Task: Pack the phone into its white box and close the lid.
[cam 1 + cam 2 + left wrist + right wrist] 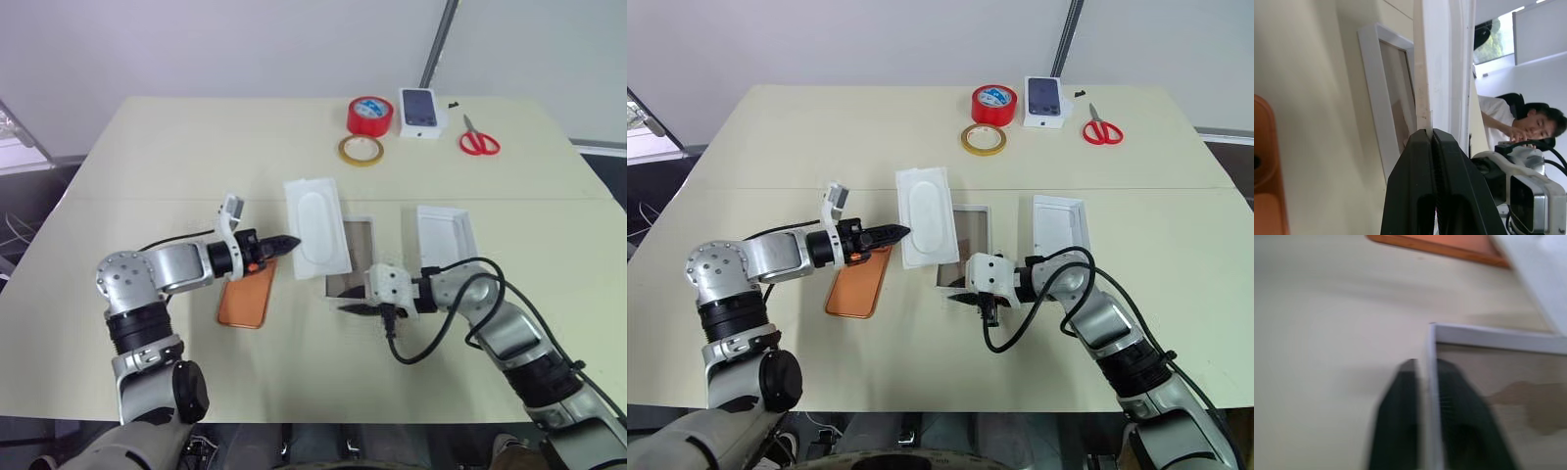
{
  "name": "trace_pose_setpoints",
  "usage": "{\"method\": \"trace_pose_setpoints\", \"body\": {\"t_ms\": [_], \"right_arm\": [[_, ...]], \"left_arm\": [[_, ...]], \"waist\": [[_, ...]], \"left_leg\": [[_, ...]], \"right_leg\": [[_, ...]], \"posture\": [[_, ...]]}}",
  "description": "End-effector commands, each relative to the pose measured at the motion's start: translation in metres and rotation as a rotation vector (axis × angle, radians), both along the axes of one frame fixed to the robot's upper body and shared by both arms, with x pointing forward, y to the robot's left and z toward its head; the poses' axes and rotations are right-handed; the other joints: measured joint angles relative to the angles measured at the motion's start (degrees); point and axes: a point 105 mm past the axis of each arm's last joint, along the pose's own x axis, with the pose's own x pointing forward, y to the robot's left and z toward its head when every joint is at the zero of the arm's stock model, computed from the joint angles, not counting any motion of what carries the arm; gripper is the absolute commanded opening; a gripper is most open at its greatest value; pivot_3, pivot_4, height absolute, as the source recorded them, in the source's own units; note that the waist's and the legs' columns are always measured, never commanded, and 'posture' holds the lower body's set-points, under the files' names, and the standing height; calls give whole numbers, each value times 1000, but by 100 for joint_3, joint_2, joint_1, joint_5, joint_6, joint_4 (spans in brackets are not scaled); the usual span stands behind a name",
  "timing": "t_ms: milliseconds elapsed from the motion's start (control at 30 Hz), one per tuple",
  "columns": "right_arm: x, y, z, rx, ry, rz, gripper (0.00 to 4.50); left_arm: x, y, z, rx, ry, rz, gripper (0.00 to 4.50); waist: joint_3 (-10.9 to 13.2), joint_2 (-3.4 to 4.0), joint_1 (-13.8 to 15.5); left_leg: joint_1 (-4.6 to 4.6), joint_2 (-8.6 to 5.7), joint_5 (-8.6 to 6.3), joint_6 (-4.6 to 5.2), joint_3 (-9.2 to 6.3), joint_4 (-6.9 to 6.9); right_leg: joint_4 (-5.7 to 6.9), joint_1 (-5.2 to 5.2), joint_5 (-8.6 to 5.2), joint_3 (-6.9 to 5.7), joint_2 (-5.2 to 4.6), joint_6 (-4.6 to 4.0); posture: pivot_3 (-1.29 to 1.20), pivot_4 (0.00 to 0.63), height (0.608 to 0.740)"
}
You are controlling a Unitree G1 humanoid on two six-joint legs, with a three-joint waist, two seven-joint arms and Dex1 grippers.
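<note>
Table (176,157) matte beige, wide. Insert (315,220), flat white card with oval recess, pinched at edge by my left gripper (290,242); could slip and drop onto white box (359,229), shallow, brownish floor. Phone (247,297) glossy orange, beside it. My right gripper (962,299) straddles box wall; may drag tray.

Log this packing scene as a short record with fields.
phone: orange, flat on the table, not in the box
white box: open, no phone in it
insert: lifted by one edge over the box
left end effector: shut on the insert
right end effector: fingers astride the box's wall
lid: on the table beside the box
</note>
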Motion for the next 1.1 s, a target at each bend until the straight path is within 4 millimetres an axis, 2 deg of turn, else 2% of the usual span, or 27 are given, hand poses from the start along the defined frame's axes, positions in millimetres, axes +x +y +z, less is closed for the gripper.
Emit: {"method": "trace_pose_setpoints", "body": {"t_ms": [33,67,167,300,433,467,633,733,800,867,967,1100], "right_arm": [[-2,3,25,59,-68,9,2650],[-2,1,29,71,-73,4,3063],[-4,-19,40,81,-79,-47,3063],[-6,-66,32,-38,-73,-143,3063],[11,-96,30,-116,-168,-247,3063],[15,-99,32,-114,-194,-268,3063],[24,-88,40,-37,-234,-287,3063],[25,-83,43,-5,-244,-290,3095],[27,-82,45,11,-256,-295,3095],[29,-79,50,45,-264,-302,3095],[35,-65,67,159,-283,-312,3095],[43,-40,82,282,-294,-312,3095]], "left_arm": [[0,-7,4,5,-20,-12,0],[0,-8,3,9,-18,-15,0],[0,-15,-2,27,-2,-31,0],[3,-23,-9,61,14,-35,0],[9,-31,-12,64,13,-35,0],[10,-33,-12,62,16,-42,0],[9,-43,-18,73,27,-81,0],[8,-47,-16,59,17,-99,917],[10,-47,-18,63,23,-89,1835],[11,-46,-19,75,20,-84,2943],[10,-41,-12,86,-24,-80,4478],[14,-29,6,98,-156,-44,4478]], "waist": [[0,0,-1],[0,0,-1],[0,0,16],[2,-4,31],[4,-6,-28],[4,-6,-27],[5,-7,-25],[5,-7,5],[5,-8,15],[5,-8,12],[6,-8,-15],[5,-7,-67]], "left_leg": [[0,0,0,0,0,0],[0,0,0,0,0,0],[-1,0,0,-1,0,-1],[-9,-6,-3,4,-5,2],[-6,-5,-1,1,-4,0],[-4,-5,0,-1,-4,0],[0,-3,3,-6,-4,-1],[-2,-3,3,-6,-4,0],[-3,-4,3,-6,-4,1],[-4,-4,3,-5,-4,1],[-3,-3,3,-6,-4,1],[-2,-2,7,-13,-4,-1]], "right_leg": [[0,-1,0,0,0,0],[1,-1,0,0,0,0],[1,0,0,0,0,0],[-7,1,0,0,-4,0],[-6,1,0,1,-3,1],[-2,1,0,1,-2,1],[5,0,0,1,3,1],[4,-1,0,1,2,1],[3,-1,0,1,1,1],[2,-1,0,1,1,1],[2,-1,0,1,1,1],[12,-8,0,1,3,1]], "posture": [[0,150,740],[0,150,740],[0,150,740],[0,150,740],[0,150,740],[0,150,740],[0,150,740],[0,150,740],[0,150,740],[0,150,740],[0,150,740],[0,150,740]]}}
